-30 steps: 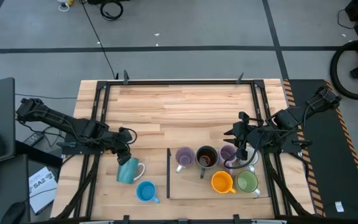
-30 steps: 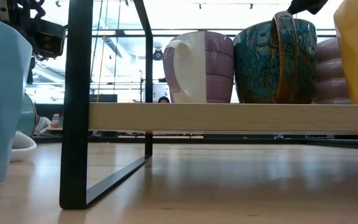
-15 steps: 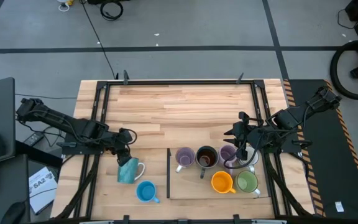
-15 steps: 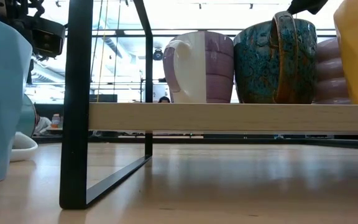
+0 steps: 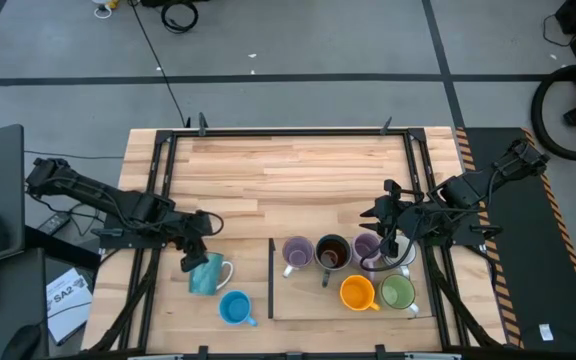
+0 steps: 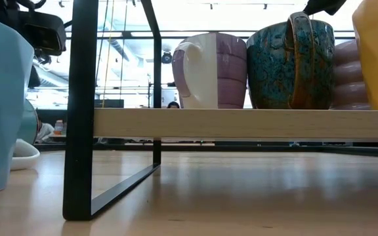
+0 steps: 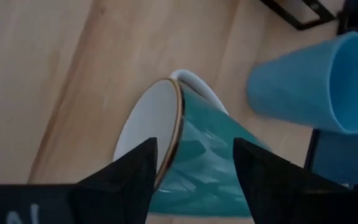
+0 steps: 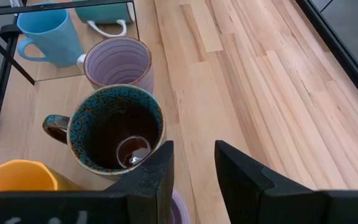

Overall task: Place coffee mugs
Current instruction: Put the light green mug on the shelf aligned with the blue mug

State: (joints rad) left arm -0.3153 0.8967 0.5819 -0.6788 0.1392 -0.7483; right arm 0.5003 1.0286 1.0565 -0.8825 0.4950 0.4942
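left gripper [image 7: 194, 162] open astride teal mug [image 7: 197, 162] rim | grip unclear overhead | right gripper [image 8: 192, 165] parted, empty

Both arms are black, built of chunky jointed segments with black cables looping along them. The left hand [image 5: 190, 247] and right hand [image 5: 389, 240] each end in two flat, dark matte fingers [image 7: 124, 179] with angular, tapered tips. The right wrist view shows faint pale lettering on the finger bases.
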